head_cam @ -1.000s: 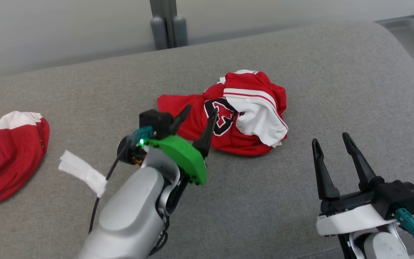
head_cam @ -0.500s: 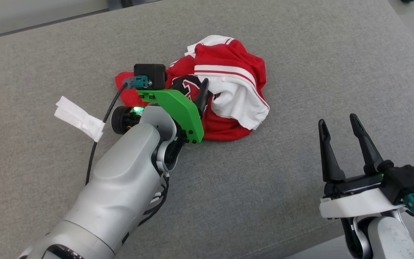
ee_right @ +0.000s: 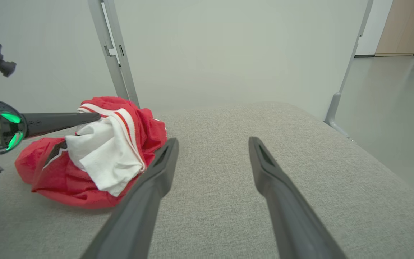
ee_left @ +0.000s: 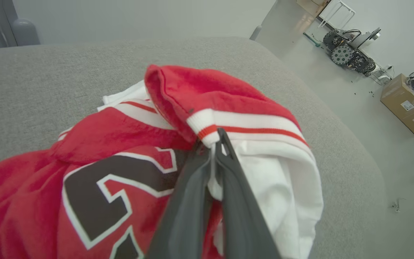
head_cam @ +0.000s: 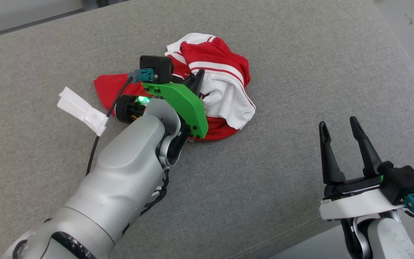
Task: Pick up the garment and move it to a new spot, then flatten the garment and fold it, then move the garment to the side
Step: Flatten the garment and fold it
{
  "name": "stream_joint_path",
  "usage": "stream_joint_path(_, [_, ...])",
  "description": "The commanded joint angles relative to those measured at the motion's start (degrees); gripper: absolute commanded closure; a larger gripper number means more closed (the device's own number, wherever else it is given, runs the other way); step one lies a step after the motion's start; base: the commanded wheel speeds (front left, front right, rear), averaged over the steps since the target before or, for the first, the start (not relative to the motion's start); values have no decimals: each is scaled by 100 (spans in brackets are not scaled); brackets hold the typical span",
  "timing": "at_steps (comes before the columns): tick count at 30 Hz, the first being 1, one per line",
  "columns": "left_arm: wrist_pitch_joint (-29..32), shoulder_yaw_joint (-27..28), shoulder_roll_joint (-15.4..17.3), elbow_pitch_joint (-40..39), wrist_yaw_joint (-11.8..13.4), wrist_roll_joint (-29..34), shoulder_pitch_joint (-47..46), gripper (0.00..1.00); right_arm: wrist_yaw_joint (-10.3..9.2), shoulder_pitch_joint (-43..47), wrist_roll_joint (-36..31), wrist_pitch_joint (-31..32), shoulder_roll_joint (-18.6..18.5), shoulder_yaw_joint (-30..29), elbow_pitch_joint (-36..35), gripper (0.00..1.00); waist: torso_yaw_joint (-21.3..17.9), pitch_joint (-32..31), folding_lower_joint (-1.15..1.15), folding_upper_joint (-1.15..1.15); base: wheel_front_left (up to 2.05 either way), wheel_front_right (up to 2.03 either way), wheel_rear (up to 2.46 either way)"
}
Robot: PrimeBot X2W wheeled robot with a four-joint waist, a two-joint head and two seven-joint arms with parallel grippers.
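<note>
Now that the left gripper is clamped on the crumpled red-and-white jersey, pickup seems underway, calling for a lift; the right gripper gapes wide at five o'clock.

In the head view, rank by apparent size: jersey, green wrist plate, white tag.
1. jersey, clearly largest.
2. green wrist plate.
3. white tag.
The plate and tag look close, and the plate sits nearer the camera, so that order is unsure.

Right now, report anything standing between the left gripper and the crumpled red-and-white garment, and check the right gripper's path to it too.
Nothing does. The left gripper is shut on a fold of the garment at its white striped band. Between the open right gripper and the garment lies just bare grey cushion.
</note>
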Motion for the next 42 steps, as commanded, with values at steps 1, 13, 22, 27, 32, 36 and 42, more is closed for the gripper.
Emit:
stream_joint_path(1, [-55,-63,23,-71,-29,-57,-151,100,1,45,59,-17,-7,25,36,0,-48,-138,0,0,0,0,0])
stream_joint_path(13, [284,-198,24,-1158,127,-918,-1697,100,1,108,460,-17,-9,290,190,0,-400,-658,0,0,0,0,0])
stream_joint_path(22, [-225,358,57,-979,202,-938,-3259,100,1,179,199,-17,-6,124,162,0,-66,-888,0,0,0,0,0])
stream_joint_path(27, [-89,343,172,-962,54,-1213,-2615,100,1,160,54,-17,-8,-33,57,0,374,-859,0,0,0,0,0])
stream_joint_path(32, [121,16,543,-1372,-20,-1561,-873,100,1,126,-37,-17,-10,-173,-10,0,799,-780,0,0,0,0,0])
stream_joint_path(36, [-40,-141,1078,-1823,137,-1764,559,100,1,156,-115,-17,-11,-228,-27,0,1020,-765,0,0,0,0,0])
stream_joint_path(42, [-472,-87,1849,-2166,473,-1686,1536,100,1,213,-216,-17,-12,-214,-17,0,1292,-754,0,0,0,0,0])
